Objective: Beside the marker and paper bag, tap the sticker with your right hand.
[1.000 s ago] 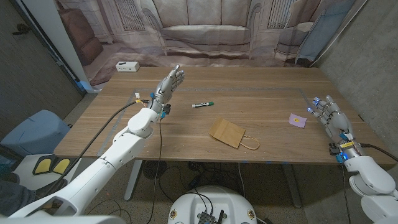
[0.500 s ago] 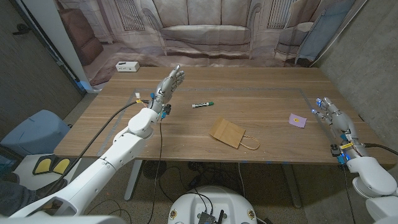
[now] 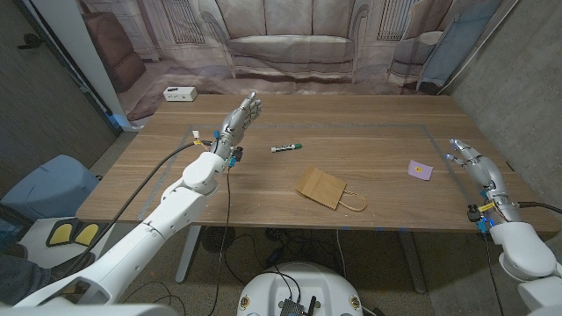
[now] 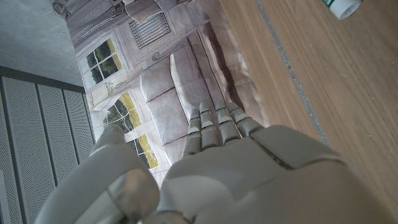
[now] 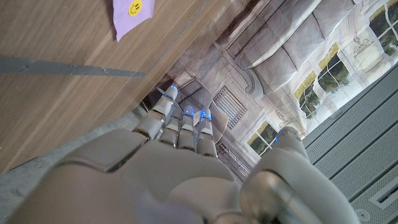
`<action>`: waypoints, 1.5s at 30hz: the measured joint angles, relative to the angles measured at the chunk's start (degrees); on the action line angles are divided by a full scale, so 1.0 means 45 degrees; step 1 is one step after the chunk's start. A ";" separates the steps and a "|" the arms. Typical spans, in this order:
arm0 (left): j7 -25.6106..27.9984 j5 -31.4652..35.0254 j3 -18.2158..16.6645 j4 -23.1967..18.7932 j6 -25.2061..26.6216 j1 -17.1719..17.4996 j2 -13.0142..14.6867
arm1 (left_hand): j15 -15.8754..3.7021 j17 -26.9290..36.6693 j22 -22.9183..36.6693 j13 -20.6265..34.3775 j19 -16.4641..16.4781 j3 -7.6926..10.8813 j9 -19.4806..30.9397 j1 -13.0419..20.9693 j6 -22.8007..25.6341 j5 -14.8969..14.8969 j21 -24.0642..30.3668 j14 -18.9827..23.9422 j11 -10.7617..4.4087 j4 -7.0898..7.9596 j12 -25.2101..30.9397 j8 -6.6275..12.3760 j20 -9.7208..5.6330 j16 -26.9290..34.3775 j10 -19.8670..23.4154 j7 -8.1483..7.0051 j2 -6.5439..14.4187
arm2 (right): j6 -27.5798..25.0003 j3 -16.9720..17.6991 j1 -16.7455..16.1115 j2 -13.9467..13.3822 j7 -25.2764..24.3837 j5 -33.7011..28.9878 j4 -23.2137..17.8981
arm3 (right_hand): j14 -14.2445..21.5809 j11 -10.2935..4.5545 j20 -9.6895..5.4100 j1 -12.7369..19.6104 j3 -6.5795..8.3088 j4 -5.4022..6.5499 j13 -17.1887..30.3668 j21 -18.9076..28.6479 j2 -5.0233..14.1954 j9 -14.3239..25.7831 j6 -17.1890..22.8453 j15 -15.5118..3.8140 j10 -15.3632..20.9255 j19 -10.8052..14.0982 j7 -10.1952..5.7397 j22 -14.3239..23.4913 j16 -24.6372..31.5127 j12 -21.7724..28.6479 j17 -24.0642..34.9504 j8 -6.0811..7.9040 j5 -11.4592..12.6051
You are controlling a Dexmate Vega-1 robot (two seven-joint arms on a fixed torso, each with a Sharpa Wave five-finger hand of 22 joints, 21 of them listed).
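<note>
Right hand (image 3: 471, 163): released, nothing held, fingers extended together and apart from the thumb, poised at the right edge of the surface (image 3: 369, 189). Same hand in the right wrist view (image 5: 180, 168): seen from behind, fingertips lit blue, pointing past the far edge toward the printed backdrop (image 3: 290, 44).

Sticker (image 3: 421, 168): purple square with a small yellow smiley face, lying flat on the wood near the right hand, toward the middle of the surface, not touched (also visible in the right wrist view (image 5: 132, 14)).

Paper bag (image 3: 326, 189): brown, lying flat with its twisted handle toward the right, well apart from the sticker, near the front middle.

Marker (image 3: 286, 147): white barrel, green cap, lying just beyond the bag; white barrel end visible in the left wrist view (image 4: 339, 7).

Left hand (image 3: 241, 118): released, raised above the surface's left half, fingers straight and close together, holding nothing.

White box (image 3: 179, 93): at the far left corner.
</note>
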 measured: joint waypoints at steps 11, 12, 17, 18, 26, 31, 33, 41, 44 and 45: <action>-0.0052 0.0067 0.0084 0.0138 -0.0006 -0.0146 -0.0093 | 0.0000 0.0000 0.0000 0.0000 0.0000 -0.0040 0.0000 0.0000 -0.0001 0.0000 0.0000 -0.0001 0.0000 -0.0038 0.0000 0.0000 0.0000 -0.0023 0.0000 0.0000 0.0000 | -0.0431 0.0054 0.0011 0.0074 -0.1109 -0.1889 -0.0108 | 0.0069 -0.0097 0.0000 -0.0068 -0.0053 -0.0053 0.0000 -0.0097 -0.0068 0.0000 -0.0073 -0.0069 -0.0007 -0.0001 -0.0385 0.0032 0.0000 0.0000 -0.0032 0.0001 0.0000; -0.0054 0.0073 0.0087 0.0142 -0.0013 -0.0150 -0.0096 | 0.0000 0.0000 0.0000 0.0000 0.0000 -0.0040 0.0000 0.0000 -0.0001 0.0000 0.0000 -0.0001 0.0000 -0.0038 0.0000 0.0000 -0.0001 -0.0023 0.0000 0.0000 0.0000 | -0.0456 0.0057 0.0011 0.0075 -0.1164 -0.1976 -0.0132 | 0.0063 -0.0098 0.0000 -0.0072 -0.0053 -0.0053 0.0000 -0.0097 -0.0072 0.0000 -0.0069 -0.0074 -0.0007 -0.0001 -0.0430 0.0031 0.0000 0.0000 -0.0032 0.0000 0.0000; -0.0078 0.0106 0.0118 0.0215 -0.0052 -0.0197 -0.0123 | -0.0001 0.0000 0.0000 0.0000 -0.0001 -0.0040 0.0060 0.0000 -0.0001 0.0000 0.0000 -0.0001 0.0000 -0.0038 0.0000 0.0000 -0.0001 -0.0022 0.0000 0.0000 0.0000 | -0.0914 0.0060 0.0012 0.0050 -0.1723 -0.3054 -0.0287 | -0.0047 -0.0162 0.0000 -0.0117 -0.0108 0.0002 0.0000 -0.0156 -0.0118 0.0000 -0.0054 -0.0184 -0.0072 -0.0001 -0.0546 0.0031 -0.0067 0.0000 -0.0031 0.0000 0.0000; -0.0084 0.0116 0.0118 0.0215 -0.0064 -0.0214 -0.0129 | -0.0001 0.0000 0.0000 0.0000 -0.0001 -0.0040 0.0067 0.0000 -0.0001 0.0000 0.0000 -0.0001 0.0000 -0.0038 0.0000 0.0000 0.0000 -0.0022 0.0000 0.0000 0.0000 | -0.0914 0.0056 0.0013 0.0020 -0.1723 -0.3054 -0.0341 | -0.0049 -0.0161 0.0001 -0.0117 -0.0108 0.0002 0.0000 -0.0169 -0.0117 0.0000 -0.0079 -0.0186 -0.0072 -0.0001 -0.0571 0.0031 -0.0098 0.0000 -0.0031 0.0001 0.0000; -0.0126 0.0146 0.0156 0.0331 -0.0079 -0.0287 -0.0154 | -0.0001 0.0000 0.0000 0.0000 -0.0001 -0.0040 0.0067 0.0000 -0.0002 0.0000 0.0000 -0.0001 0.0000 -0.0037 0.0000 0.0000 -0.0001 -0.0022 -0.0001 0.0000 0.0000 | -0.2079 -0.0130 0.0038 -0.0237 -0.2546 -0.4854 -0.0710 | -0.0050 -0.0180 -0.0047 -0.0116 -0.0108 0.0002 -0.0010 -0.0167 -0.0117 0.0000 -0.0201 -0.0185 -0.0091 -0.0050 -0.0692 0.0031 -0.0098 -0.0110 -0.0030 0.0001 0.0000; -0.0143 0.0171 0.0178 0.0416 -0.0086 -0.0361 -0.0174 | -0.0001 0.0000 0.0000 0.0000 -0.0001 -0.0037 0.0067 0.0000 -0.0002 0.0000 0.0000 -0.0001 0.0000 -0.0039 0.0000 0.0000 -0.0001 -0.0021 -0.0001 0.0000 0.0000 | -0.2751 -0.0290 0.0027 -0.0445 -0.2988 -0.5810 -0.0926 | -0.0119 -0.0230 -0.0116 -0.0154 -0.0108 0.0002 -0.0030 -0.0166 -0.0079 0.0000 -0.0282 -0.0254 -0.0142 0.0019 -0.0772 0.0030 -0.0098 -0.0111 -0.0029 -0.0051 0.0000; -0.0146 0.0188 0.0183 0.0426 -0.0096 -0.0372 -0.0180 | -0.0001 0.0001 0.0000 0.0000 -0.0001 0.0017 0.0068 0.0000 -0.0002 0.0000 0.0000 -0.0002 0.0004 -0.0092 0.0000 0.0000 -0.0001 -0.0022 0.0004 0.0000 0.0000 | -0.2913 -0.0341 0.0019 -0.0508 -0.3080 -0.6019 -0.0983 | -0.0119 -0.0230 -0.0116 -0.0152 -0.0108 0.0002 -0.0030 -0.0211 -0.0081 0.0000 -0.0309 -0.0254 -0.0141 0.0019 -0.0798 0.0030 -0.0098 -0.0110 -0.0029 -0.0051 0.0000; -0.0151 0.0240 0.0215 0.0506 -0.0104 -0.0456 -0.0210 | -0.0001 0.0000 0.0000 0.0000 -0.0001 0.0018 0.0067 0.0000 0.0044 0.0000 0.0000 -0.0002 0.0068 -0.0092 0.0000 0.0000 -0.0001 -0.0021 0.0068 -0.0047 0.0000 | -0.4106 -0.0682 0.0008 -0.0948 -0.3522 -0.7266 -0.1337 | -0.0187 -0.0342 -0.0211 -0.0151 -0.0159 -0.0050 -0.0028 -0.0264 -0.0081 0.0000 -0.0418 -0.0322 -0.0254 -0.0078 -0.0907 0.0029 -0.0163 -0.0110 -0.0028 -0.0099 0.0050; -0.0152 0.0254 0.0217 0.0527 -0.0112 -0.0479 -0.0226 | -0.0001 0.0000 0.0000 0.0000 -0.0001 -0.0016 0.0067 0.0000 0.0044 0.0000 0.0000 -0.0002 0.0068 -0.0126 0.0000 0.0000 -0.0001 -0.0021 0.0068 -0.0047 0.0000 | -0.4654 -0.0838 0.0033 -0.1132 -0.3609 -0.7661 -0.1466 | -0.0238 -0.0388 -0.0252 -0.0191 -0.0159 -0.0050 -0.0028 -0.0265 -0.0121 0.0000 -0.0444 -0.0371 -0.0300 -0.0119 -0.0933 0.0029 -0.0198 -0.0183 -0.0028 -0.0099 0.0050; -0.0152 0.0254 0.0217 0.0532 -0.0112 -0.0481 -0.0230 | -0.0001 0.0000 0.0000 0.0000 -0.0001 -0.0016 0.0067 0.0000 0.0044 0.0000 0.0000 -0.0002 0.0068 -0.0126 0.0000 0.0000 -0.0001 -0.0021 0.0068 -0.0047 -0.0001 | -0.4698 -0.0838 0.0033 -0.1132 -0.3615 -0.7698 -0.1466 | -0.0254 -0.0388 -0.0252 -0.0204 -0.0159 -0.0050 -0.0028 -0.0264 -0.0134 0.0000 -0.0465 -0.0388 -0.0300 -0.0119 -0.0954 0.0029 -0.0198 -0.0183 -0.0028 -0.0099 0.0050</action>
